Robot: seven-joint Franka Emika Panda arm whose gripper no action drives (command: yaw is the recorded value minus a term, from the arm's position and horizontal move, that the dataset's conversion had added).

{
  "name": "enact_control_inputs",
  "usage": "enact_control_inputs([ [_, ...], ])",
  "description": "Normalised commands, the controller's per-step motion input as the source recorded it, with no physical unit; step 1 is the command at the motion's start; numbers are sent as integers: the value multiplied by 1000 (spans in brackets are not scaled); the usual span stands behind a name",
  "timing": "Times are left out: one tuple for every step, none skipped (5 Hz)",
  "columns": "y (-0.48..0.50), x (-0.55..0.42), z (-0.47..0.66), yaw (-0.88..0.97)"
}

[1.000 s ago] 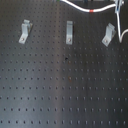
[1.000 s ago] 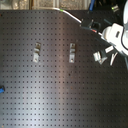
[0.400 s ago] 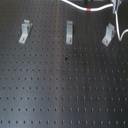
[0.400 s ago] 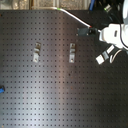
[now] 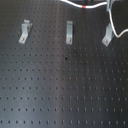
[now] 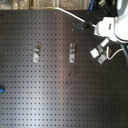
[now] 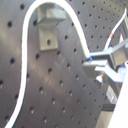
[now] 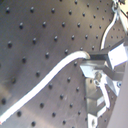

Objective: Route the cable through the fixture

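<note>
A: Across the first exterior view, left to right?

B: Three silver-grey metal clip brackets on the black perforated board (image 5: pixel 55 95); the rightmost forked fixture (image 5: pixel 106 36) has the thin white cable (image 5: pixel 118 34) looping beside it.

A: The gripper (image 8: pixel 92 70)?

B: Clamped on that cable in both wrist views.

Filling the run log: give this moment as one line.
phase: routing | gripper: shut on cable | cable: looped beside fixture, not seated | other clips: untouched
</note>
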Motion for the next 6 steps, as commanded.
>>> enact_control_inputs([
  [248,263,228,111],
  [-12,211,313,0],
  [-54,85,212,0],
  [-57,50,397,0],
  [-41,96,617,0],
  [-15,63,570,0],
])
